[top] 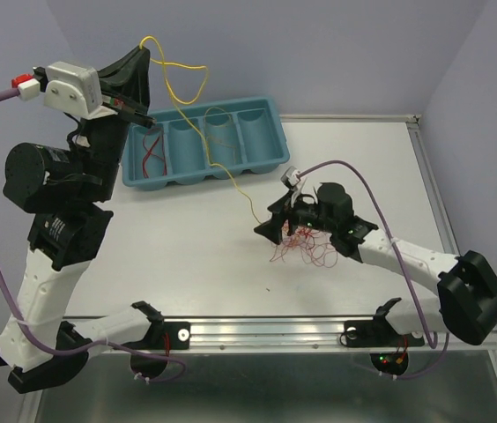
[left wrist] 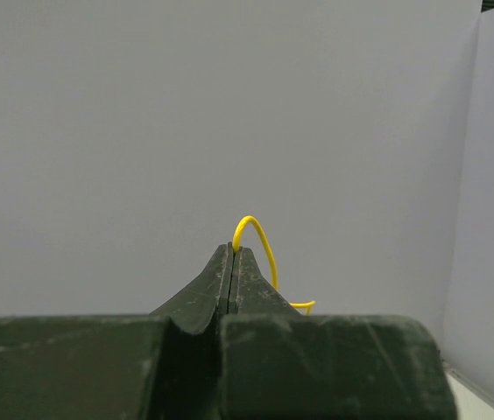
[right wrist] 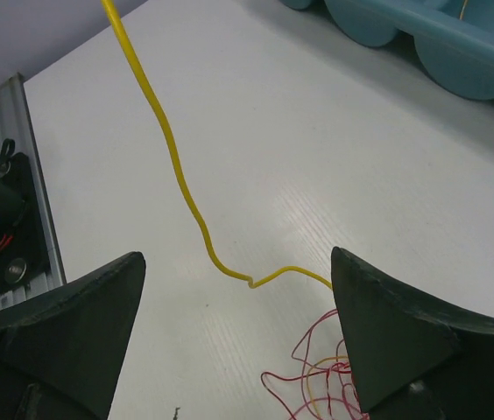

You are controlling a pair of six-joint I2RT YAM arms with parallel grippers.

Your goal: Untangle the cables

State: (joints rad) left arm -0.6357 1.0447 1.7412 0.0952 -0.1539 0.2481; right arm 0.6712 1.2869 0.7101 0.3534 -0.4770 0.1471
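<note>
Up above the far-left part of the table [top: 187, 264], the left end effector [top: 145, 50] is raised and pointing upward, its jaws pinched tight on one end of the yellow cable [top: 182, 84]. In the left wrist view that cable arches out of the closed tips and curls down to the right. From the grip it loops in the air, slants down over the blue tray [top: 270, 152] at the far side of the table, and runs on across the white surface toward the right end effector [top: 277, 225]. The right end effector hovers low over the middle of the table with its jaws spread wide and nothing between them gripped. Seen from the right wrist, the yellow cable comes down between the two fingers, kinks, and turns right toward the tangle without touching either finger. The red cables [top: 306, 251] lie in a loose heap of small curly loops on the table just beneath and beside the right end effector, with a strand of yellow mixed in. One more red cable [top: 150, 154] lies inside the leftmost compartment of the tray.
</note>
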